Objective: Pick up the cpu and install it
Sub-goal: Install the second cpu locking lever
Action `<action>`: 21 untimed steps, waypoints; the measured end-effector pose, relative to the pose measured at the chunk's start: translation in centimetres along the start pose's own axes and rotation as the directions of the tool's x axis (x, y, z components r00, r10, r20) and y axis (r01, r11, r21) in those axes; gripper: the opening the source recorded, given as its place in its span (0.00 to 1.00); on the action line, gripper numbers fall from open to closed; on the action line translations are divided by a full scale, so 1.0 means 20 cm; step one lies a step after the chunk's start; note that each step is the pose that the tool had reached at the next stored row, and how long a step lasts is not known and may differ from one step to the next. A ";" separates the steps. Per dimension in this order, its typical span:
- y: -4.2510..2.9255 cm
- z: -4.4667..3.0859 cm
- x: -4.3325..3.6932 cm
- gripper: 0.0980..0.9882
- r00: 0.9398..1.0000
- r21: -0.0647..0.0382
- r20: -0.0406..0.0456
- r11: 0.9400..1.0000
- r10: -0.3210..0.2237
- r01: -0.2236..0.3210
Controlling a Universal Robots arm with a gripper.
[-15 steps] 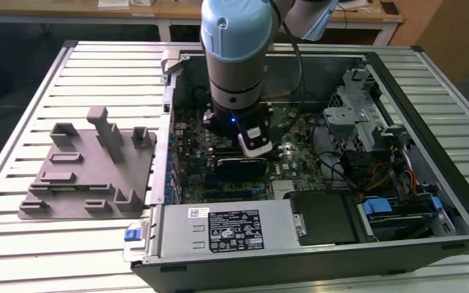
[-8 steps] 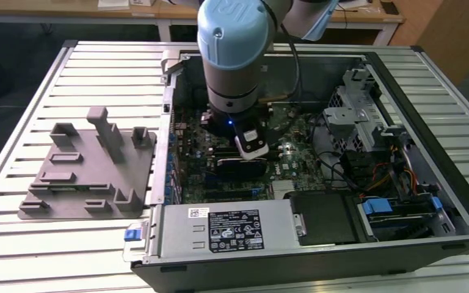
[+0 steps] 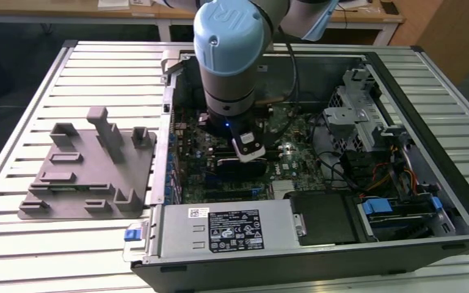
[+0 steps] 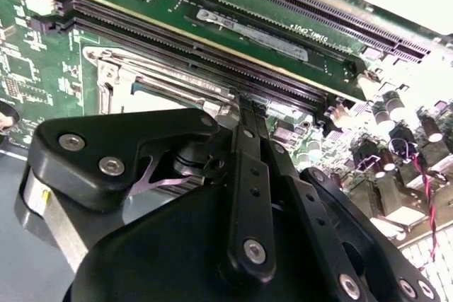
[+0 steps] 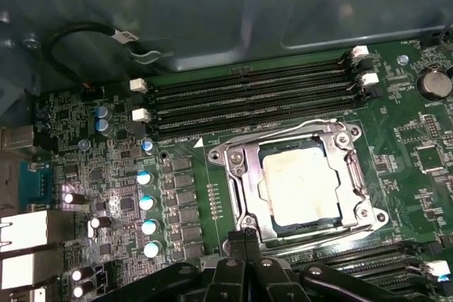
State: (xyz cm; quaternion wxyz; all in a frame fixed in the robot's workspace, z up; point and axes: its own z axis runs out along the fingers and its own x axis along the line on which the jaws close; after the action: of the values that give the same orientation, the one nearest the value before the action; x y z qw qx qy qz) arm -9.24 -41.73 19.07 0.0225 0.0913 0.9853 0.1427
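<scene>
In the exterior view, an open computer case (image 3: pixel 316 183) lies on a slatted metal table (image 3: pixel 22 244), and a grey fixture (image 3: pixel 88 177) with upright blocks sits on the table at the exterior view's left of the case. The arm (image 3: pixel 232 61) comes down from the far side, almost vertical, into the case, and its gripper (image 3: pixel 249 152) hangs low, just above the green motherboard (image 3: pixel 300 152), near the middle of the board. In the second wrist view, the black gripper (image 4: pixel 249 104) is seen from behind; its two long fingers (image 4: pixel 244 146) are pressed together side by side with nothing between them, and their tips are just beside the metal frame of the socket (image 4: pixel 156 79). Dark memory slots (image 4: pixel 212 47) run across the board beyond the fingertips. In the first wrist view, the cpu (image 5: pixel 301 185) is a flat square chip with a pale, silvery-white top and a slightly tan rim. It lies flat inside the socket (image 5: pixel 241 175), with the metal frame around it on all sides. The closed gripper (image 5: pixel 248 235) has its tips just at the near edge of the socket frame, apart from the cpu itself.
</scene>
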 end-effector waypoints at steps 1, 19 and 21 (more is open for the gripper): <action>-0.001 0.002 0.002 0.01 1.000 0.000 0.000 1.000 0.000 0.000; 0.021 -0.069 -0.004 0.01 1.000 0.014 0.003 1.000 0.003 -0.003; 0.023 -0.075 -0.010 0.01 1.000 0.025 0.005 1.000 0.005 -0.005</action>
State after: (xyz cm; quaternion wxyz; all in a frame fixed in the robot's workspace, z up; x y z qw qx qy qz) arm -9.07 -41.73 20.64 0.0232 0.0943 0.9867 0.1302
